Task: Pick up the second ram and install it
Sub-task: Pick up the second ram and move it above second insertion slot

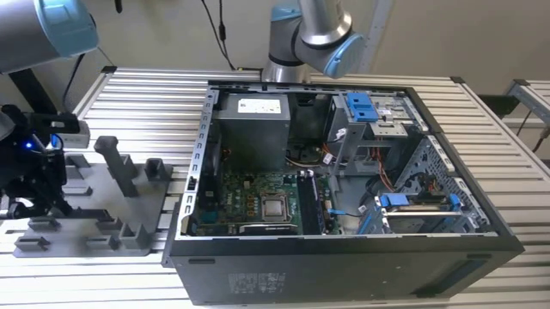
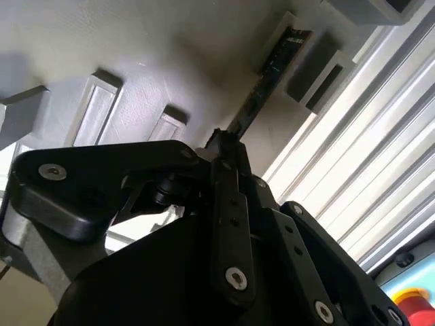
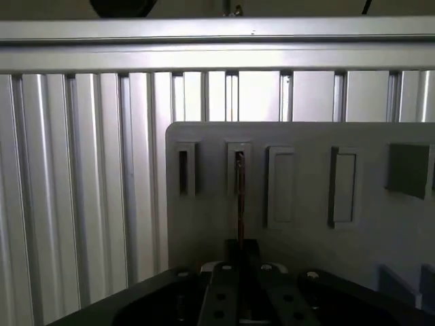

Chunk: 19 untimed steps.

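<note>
The second ram [image 2: 262, 88] is a thin dark stick held on edge just above its slots in the grey holder plate [image 3: 306, 238]. In the first wrist view the second ram [image 3: 240, 204] appears edge-on, running from over the slot down to my fingertips. My gripper [image 2: 221, 146] is shut on its near end, the dark fingers pressed against both faces. In the exterior view my gripper [image 1: 47, 193] hangs over the holder plate [image 1: 94, 222] at the exterior view's left, beside the open computer case [image 1: 481, 219]. The motherboard [image 1: 257, 199] lies on the case floor.
Upright grey pegs [image 1: 116, 164] and several empty slots [image 3: 343, 187] stand on the holder plate. The slatted aluminium table [image 1: 154, 90] carries everything. A second arm's base [image 1: 310, 32] rises behind the case. Drive cages with blue tabs [image 1: 365, 106] crowd the case's right side in the exterior view.
</note>
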### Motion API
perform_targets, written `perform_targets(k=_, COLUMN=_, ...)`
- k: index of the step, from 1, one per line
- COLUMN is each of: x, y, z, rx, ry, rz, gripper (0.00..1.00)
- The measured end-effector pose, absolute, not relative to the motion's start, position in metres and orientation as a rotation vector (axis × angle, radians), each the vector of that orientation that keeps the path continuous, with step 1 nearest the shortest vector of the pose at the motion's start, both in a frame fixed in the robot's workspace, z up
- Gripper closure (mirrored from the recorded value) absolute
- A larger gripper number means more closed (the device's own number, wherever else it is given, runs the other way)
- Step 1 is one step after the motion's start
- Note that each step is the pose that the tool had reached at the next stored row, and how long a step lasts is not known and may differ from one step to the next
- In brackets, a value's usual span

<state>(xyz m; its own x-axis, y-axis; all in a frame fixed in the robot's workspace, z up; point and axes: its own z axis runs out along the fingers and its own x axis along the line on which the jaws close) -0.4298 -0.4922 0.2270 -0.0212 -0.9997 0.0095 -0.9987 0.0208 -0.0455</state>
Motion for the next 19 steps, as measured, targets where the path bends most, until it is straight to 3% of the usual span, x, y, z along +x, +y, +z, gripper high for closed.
perform_targets(k=8, x=-0.43, y=-0.492, z=0.263, rx=-2.18, ry=2.226, rz=-0.061, gripper=0.86)
perform_targets(k=19, x=-0.43, y=-0.492, z=0.271, rx=-2.18, ry=2.226, rz=-0.061, gripper=0.86)
